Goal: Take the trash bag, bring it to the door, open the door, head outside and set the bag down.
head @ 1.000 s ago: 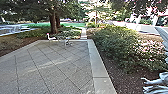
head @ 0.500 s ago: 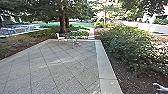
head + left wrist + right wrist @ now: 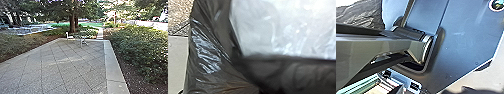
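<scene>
Close to the camera in the left wrist view is the black trash bag (image 3: 209,52), its glossy plastic creased and stretched, with a bright, pale area beside the dark folds. Crinkled dark material (image 3: 361,15), which looks like the same bag, lies past the edge of the robot's own plate in the right wrist view. How the bag is held cannot be made out.
Outdoors, the paved patio (image 3: 60,72) stretches ahead, with a pale border (image 3: 113,71) along its right side. A small table (image 3: 81,41) and a white chair (image 3: 68,37) stand at its far end, before a tree (image 3: 72,23). Bushes (image 3: 142,47) line the right.
The head camera has turned toward the left, so the patio, chair, table and tree sit farther right in the head view than before.
</scene>
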Controlling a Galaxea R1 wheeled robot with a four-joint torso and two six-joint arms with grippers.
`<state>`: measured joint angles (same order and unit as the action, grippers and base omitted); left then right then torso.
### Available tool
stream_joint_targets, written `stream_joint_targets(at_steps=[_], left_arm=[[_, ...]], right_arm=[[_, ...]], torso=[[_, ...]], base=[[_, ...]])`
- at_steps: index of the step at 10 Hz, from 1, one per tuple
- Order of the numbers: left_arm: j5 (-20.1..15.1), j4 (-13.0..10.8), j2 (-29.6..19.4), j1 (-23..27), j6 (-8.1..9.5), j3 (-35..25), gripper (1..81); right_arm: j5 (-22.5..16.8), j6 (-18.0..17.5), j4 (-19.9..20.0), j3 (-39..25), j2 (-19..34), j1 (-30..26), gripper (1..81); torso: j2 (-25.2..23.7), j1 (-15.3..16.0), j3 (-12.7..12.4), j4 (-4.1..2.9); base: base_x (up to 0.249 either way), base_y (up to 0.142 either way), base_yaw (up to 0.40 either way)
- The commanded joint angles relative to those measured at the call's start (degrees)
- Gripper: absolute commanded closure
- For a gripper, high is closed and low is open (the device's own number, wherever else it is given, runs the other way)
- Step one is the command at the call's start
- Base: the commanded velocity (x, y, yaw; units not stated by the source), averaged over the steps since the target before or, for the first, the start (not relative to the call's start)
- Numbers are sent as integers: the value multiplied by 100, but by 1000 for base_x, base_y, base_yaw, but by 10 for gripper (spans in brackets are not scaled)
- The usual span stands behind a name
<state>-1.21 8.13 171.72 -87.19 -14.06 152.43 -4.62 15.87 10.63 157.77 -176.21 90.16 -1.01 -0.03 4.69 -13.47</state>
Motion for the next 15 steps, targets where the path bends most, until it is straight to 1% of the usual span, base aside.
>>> stream_joint_targets(at_steps=[1, 2, 3, 6, 7, 8, 10, 11, 13, 15], left_arm=[[-336, 92, -356, 329, 26, -546, 811], [-336, 110, -471, 390, 26, -732, 811], [-371, 179, -663, 469, 34, -1003, 811], [-415, 488, -1183, 952, 34, -1541, 811], [-617, 698, -1332, 1207, 34, -1629, 811], [-818, 786, -1394, 1497, 34, -1646, 811], [-1249, 971, -1482, 2051, 34, -1646, 811], [-1356, 1041, -1508, 2306, 34, -1646, 811], [-1743, 1252, -1596, 2815, 34, -1646, 811], [-2066, 1410, -1727, 3306, 34, -1603, 811]], right_arm=[[-496, 3, -131, -142, -118, -178, 10], [-505, 4, -131, -151, -118, -160, 10], [-496, 4, -131, -160, -110, -143, 10], [-496, -5, -131, -151, -92, -143, 10], [-496, -5, -131, -142, -92, -134, 10], [-496, -5, -131, -142, -83, -126, 10], [-496, -5, -114, -160, -65, -108, 10], [-496, -5, -96, -151, -65, -108, 10], [-487, -14, -52, -151, -65, -99, 10], [-487, -14, -70, -151, -65, -107, 10]], torso=[[0, 3, 526, 2], [0, 3, 658, 0], [0, 3, 839, 0], [2, 3, 1420, 0], [2, 3, 1075, -2], [5, 3, 1252, -2], [7, 8, 1371, -2], [9, 10, 1372, -2], [9, 10, 1364, -2], [11, 10, 1366, -2]], base=[[0, 0, 0], [0, 0, 0], [0, 0, 0], [0, 0, 0], [0, 0, 0], [0, 0, 0], [0, 0, 0], [0, 0, 0], [0, 0, 0], [0, 0, 0]])
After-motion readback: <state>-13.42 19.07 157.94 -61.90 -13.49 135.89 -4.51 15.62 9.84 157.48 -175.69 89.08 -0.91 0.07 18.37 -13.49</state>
